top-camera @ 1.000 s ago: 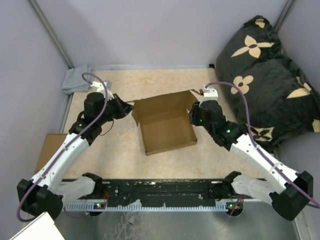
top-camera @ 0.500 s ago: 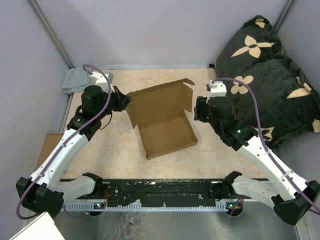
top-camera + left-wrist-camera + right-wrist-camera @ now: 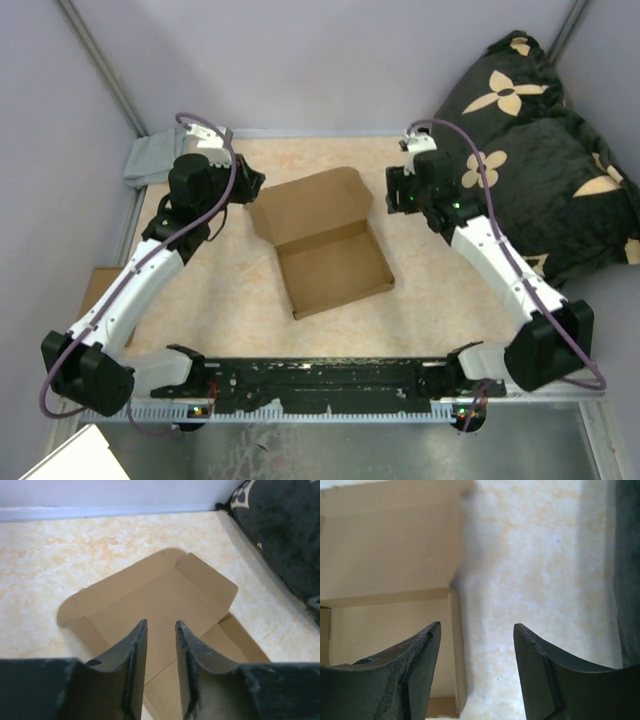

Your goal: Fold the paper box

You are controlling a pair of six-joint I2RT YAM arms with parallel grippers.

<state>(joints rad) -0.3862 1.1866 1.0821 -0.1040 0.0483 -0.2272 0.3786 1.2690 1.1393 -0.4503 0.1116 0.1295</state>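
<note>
The plain brown corrugated cardboard box [image 3: 325, 245] sits mid-worktop [image 3: 440, 290], its lid fallen further back toward the far edge than a moment ago. The left gripper [image 3: 247, 190] has released the lid's far-left corner, fingers slightly apart and empty. The right gripper [image 3: 392, 197], spread wide and empty, has drawn back beside the far-right corner.

Beige marbled table [image 3: 230, 290], open paper box [image 3: 325, 245] at centre, grey cloth [image 3: 150, 160] far-left corner
</note>
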